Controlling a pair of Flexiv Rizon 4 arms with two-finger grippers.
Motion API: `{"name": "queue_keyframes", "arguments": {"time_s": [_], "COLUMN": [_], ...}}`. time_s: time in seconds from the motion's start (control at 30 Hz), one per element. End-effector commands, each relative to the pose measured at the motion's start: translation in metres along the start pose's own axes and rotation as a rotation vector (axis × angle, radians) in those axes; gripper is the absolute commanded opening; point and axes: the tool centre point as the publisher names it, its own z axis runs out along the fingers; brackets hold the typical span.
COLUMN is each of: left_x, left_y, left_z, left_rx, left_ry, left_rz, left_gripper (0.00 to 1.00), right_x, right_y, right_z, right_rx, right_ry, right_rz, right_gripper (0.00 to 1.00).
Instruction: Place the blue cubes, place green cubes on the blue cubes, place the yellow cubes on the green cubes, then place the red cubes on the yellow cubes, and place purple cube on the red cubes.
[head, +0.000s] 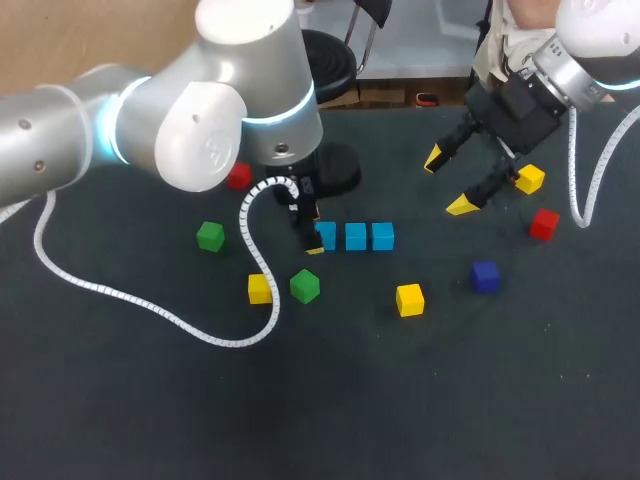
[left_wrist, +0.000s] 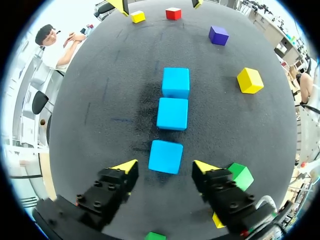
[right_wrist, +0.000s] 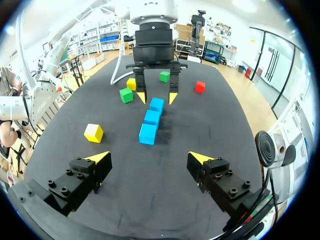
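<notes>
Three blue cubes lie in a row on the dark table: (head: 325, 236), (head: 355, 236), (head: 383, 236). My left gripper (head: 312, 236) stands over the leftmost one. In the left wrist view that cube (left_wrist: 165, 156) sits between the yellow tips, with a gap on each side, so the left gripper (left_wrist: 165, 167) is open. My right gripper (head: 450, 182) hangs open and empty above the back right, also seen as the right gripper (right_wrist: 149, 158). Green cubes (head: 210, 236), (head: 304, 285), yellow cubes (head: 260, 288), (head: 409, 299), (head: 529, 179), red cubes (head: 238, 177), (head: 544, 223) and a purple cube (head: 485, 276) lie scattered around.
The left arm's white cable (head: 150, 305) loops across the table's left part. One green cube (left_wrist: 241, 175) lies close beside a finger of the left gripper. The table's front half holds no objects.
</notes>
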Motion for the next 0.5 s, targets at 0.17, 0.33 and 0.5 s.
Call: {"name": "queue_keyframes", "arguments": {"time_s": [0.17, 0.33, 0.5], "left_x": [0.003, 0.007, 0.012], "left_y": [0.003, 0.003, -0.003], "left_z": [-0.011, -0.029, -0.045], "left_rx": [0.003, -0.001, -0.013], "left_ry": [-0.023, -0.059, -0.053], "left_rz": [-0.021, -0.036, -0.032], "left_gripper": [1.0, 1.0, 1.0], "right_x": [0.0, 0.0, 0.0], "right_y": [0.0, 0.0, 0.0], "right_z": [0.0, 0.0, 0.0], "right_rx": [0.001, 0.001, 0.001], "right_ry": [-0.001, -0.001, -0.001], "right_rz": [-0.001, -0.001, -0.001], "right_gripper": [1.0, 1.0, 1.0]}}
